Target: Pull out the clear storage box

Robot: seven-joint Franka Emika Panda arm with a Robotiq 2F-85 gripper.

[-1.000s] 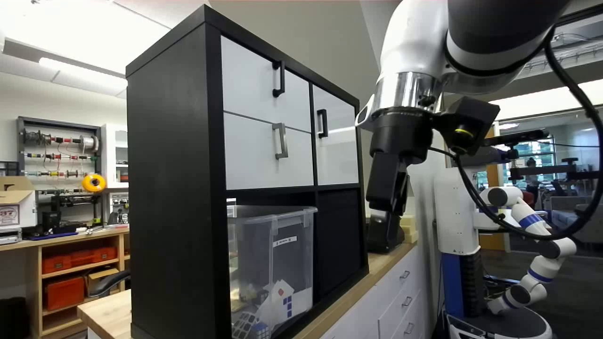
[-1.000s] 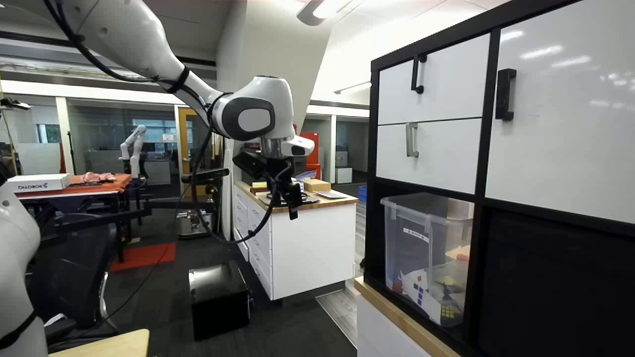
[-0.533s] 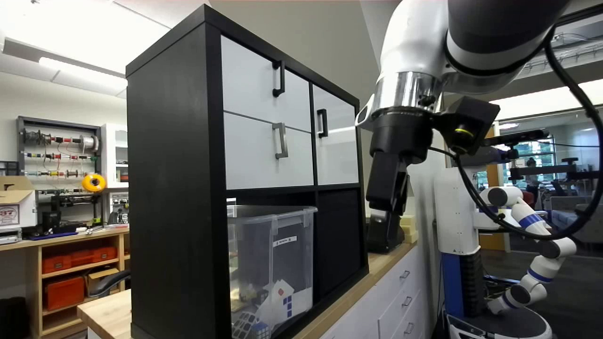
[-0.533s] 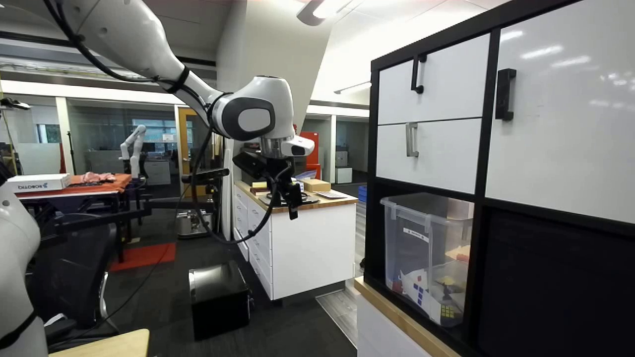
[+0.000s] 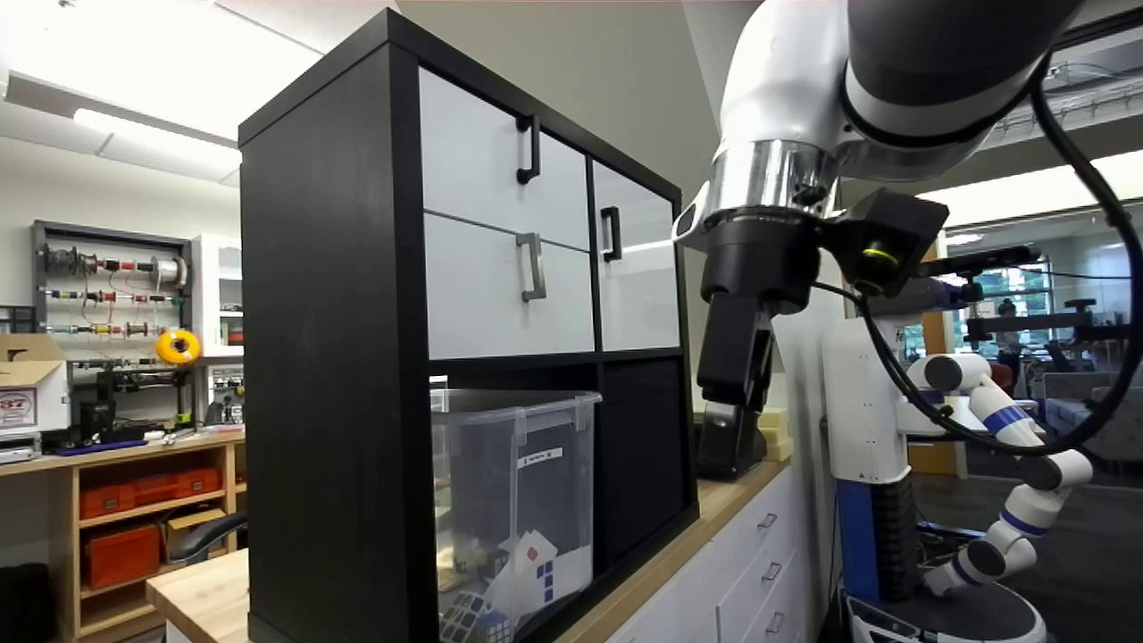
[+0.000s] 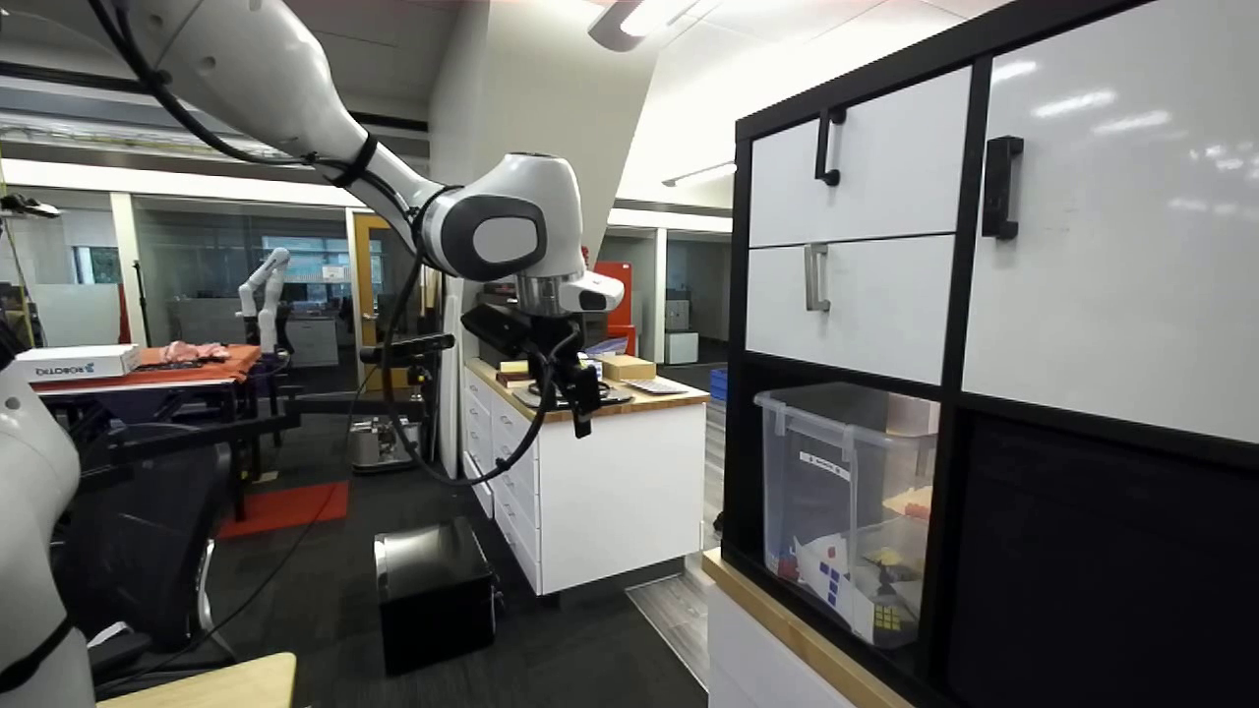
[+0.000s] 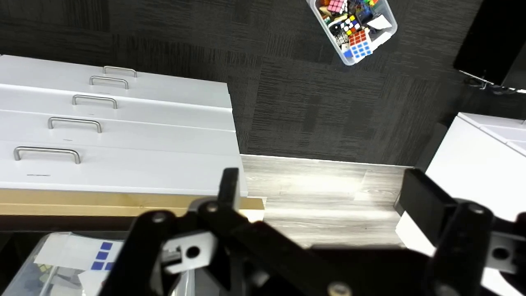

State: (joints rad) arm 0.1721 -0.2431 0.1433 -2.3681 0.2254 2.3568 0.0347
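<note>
1. Low in the black box-shaped shelf unit (image 5: 326, 357), beneath flat white drawer fronts (image 5: 478, 304), the large translucent plastic storage box (image 5: 563, 500) stood upright, hemmed in on either side, so straight forward looked the only way out.
2. Well apart from it in both exterior views, the black two-finger gripper (image 7: 320, 191) hung pointing downward, its fingers (image 7: 423, 201) parted wide around nothing, presumably to fit over the box's rim (image 5: 558, 407).
3. A gap above that rim probably gave room to hook inside; pulling had not begun.
</note>
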